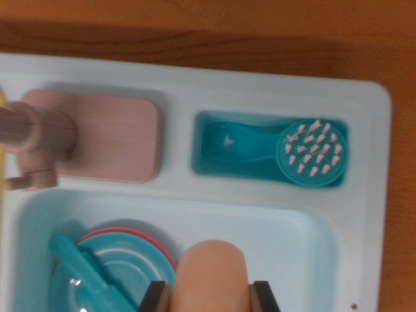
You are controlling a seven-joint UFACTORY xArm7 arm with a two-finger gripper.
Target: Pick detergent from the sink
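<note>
We look down on a pale mint plastic toy sink (364, 195) set on an orange-brown wooden tabletop (260, 32). At the bottom edge of the wrist view, our gripper (211, 300) shows two dark fingers (154, 298), one on each side of a peach-orange rounded plastic detergent bottle (213, 276); they stand narrow, pressed against the bottle's flanks, so we hold it between them. The bottle sits over the sink's large basin, towards the basin's lower middle.

Just to the wrist view's left of the bottle, inside the same basin, lie round teal plastic plates with a red rim (127, 266), and a teal plastic utensil handle (84, 270) lies slanted across them.

Above the basin, in the sink's small recessed compartment on the wrist view's right, lies a teal round-headed dish brush with pale bristles (311, 153), its handle pointing left. On the sink's upper left stands a dusty-pink plastic tap (29, 140) on a pink rectangular base (120, 140), its spout reaching towards the left edge.
</note>
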